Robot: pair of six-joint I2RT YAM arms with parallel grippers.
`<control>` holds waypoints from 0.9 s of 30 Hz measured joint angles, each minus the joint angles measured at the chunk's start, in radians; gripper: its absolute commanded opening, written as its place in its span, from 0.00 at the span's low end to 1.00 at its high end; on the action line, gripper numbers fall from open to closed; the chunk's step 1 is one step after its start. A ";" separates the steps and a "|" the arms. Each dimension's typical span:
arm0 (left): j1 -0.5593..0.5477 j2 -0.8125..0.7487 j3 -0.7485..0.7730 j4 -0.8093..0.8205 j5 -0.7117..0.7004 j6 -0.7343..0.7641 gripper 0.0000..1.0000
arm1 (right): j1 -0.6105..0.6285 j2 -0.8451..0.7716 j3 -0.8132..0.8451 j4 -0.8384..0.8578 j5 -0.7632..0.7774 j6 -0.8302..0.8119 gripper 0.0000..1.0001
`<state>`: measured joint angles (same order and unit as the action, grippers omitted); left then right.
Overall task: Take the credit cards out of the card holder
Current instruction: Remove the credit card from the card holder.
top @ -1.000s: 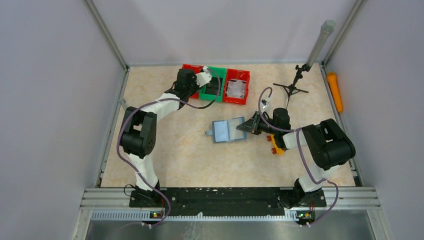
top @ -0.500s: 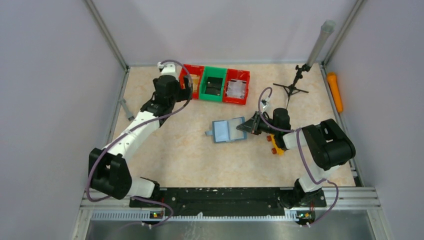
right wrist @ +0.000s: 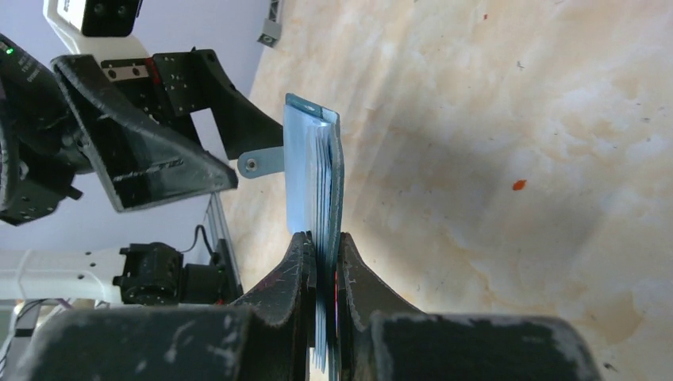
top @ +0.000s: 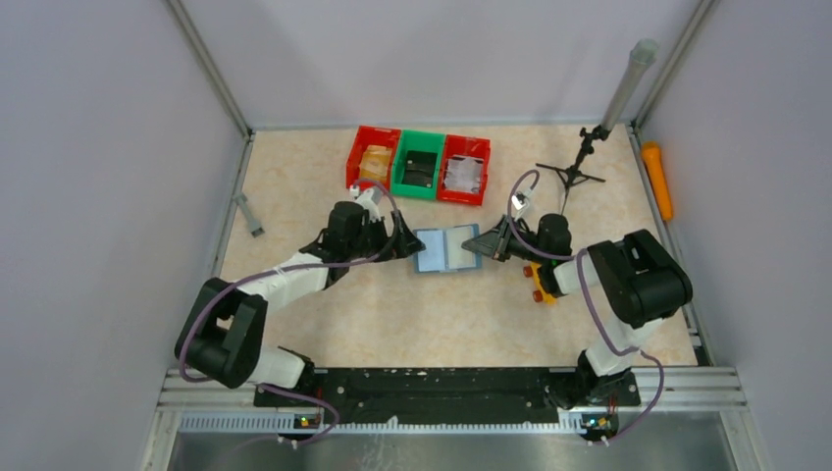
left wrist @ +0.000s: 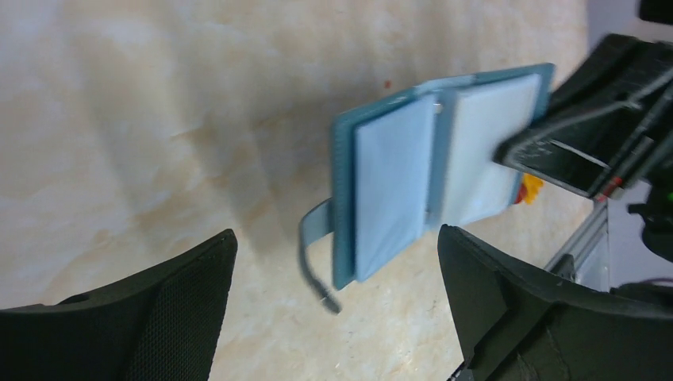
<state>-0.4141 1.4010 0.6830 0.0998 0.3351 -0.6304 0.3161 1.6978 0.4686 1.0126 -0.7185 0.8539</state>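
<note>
Right gripper clamped on card holder edge. Left gripper spread wide. Line up on its pale inside before pinching; cards not visible.

Left arm stretched low and forward with its wrist turned inward, left gripper with fingers spread wide and holding nothing, right arm folded at the elbow with its wrist reaching leftward, right gripper pinched tight on the edge of the card holder
</note>
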 measured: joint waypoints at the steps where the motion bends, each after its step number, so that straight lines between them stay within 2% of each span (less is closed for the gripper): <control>1: -0.015 0.000 -0.014 0.055 0.024 0.000 0.99 | 0.000 0.013 -0.002 0.029 -0.006 0.016 0.00; 5: -0.047 0.008 -0.069 0.185 0.072 0.000 0.98 | 0.000 0.075 -0.003 0.124 -0.033 0.077 0.00; 11: -0.052 0.109 -0.077 0.275 0.140 -0.019 0.92 | 0.000 0.097 -0.004 0.196 -0.056 0.129 0.00; 14: -0.054 0.118 -0.077 0.277 0.145 -0.026 0.75 | 0.000 0.097 -0.003 0.224 -0.069 0.144 0.00; 17: -0.056 0.112 -0.077 0.304 0.144 -0.036 0.54 | 0.003 0.097 -0.003 0.237 -0.081 0.153 0.00; 21: -0.059 0.071 -0.091 0.343 0.141 -0.047 0.17 | 0.005 0.097 -0.003 0.235 -0.098 0.151 0.02; 23: -0.063 0.055 -0.093 0.354 0.140 -0.051 0.03 | 0.005 0.097 0.000 0.232 -0.106 0.148 0.11; 24: -0.065 0.049 -0.094 0.359 0.140 -0.054 0.00 | 0.005 0.097 0.005 0.225 -0.108 0.142 0.18; 27: -0.070 0.034 -0.098 0.363 0.125 -0.052 0.00 | 0.005 0.097 0.020 0.191 -0.113 0.117 0.38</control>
<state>-0.4839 1.4353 0.5850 0.4629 0.4603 -0.6823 0.3206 1.7943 0.4889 1.2034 -0.8314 0.9714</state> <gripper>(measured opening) 0.064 0.209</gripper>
